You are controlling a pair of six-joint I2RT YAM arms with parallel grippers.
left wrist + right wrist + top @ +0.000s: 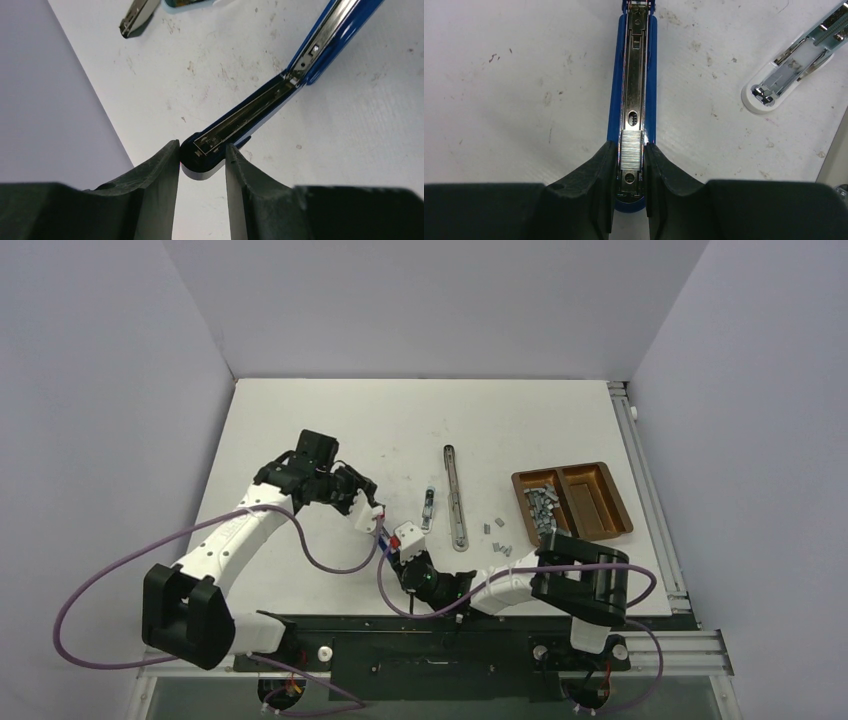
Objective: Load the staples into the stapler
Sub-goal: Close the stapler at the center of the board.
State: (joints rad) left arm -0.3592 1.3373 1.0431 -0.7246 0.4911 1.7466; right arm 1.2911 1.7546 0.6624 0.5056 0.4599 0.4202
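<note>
Right wrist view: right gripper [629, 150] is clamping the blue stapler [651, 100] across its magazine, where the staples [630, 145] are lying in the channel; left gripper [201, 150] is pinching the far tip. Judged best: holding level, seating staples flat before closing.

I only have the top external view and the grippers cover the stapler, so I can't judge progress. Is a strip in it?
Observer: Yes. The right wrist view shows a staple strip lying in the blue stapler's metal channel, between the right gripper's fingers.
Operator: Is the left gripper holding anything?
Observer: Its wrist view shows the left gripper closed on the stapler's rounded end, the stapler opened and that end held up off the table.
</note>
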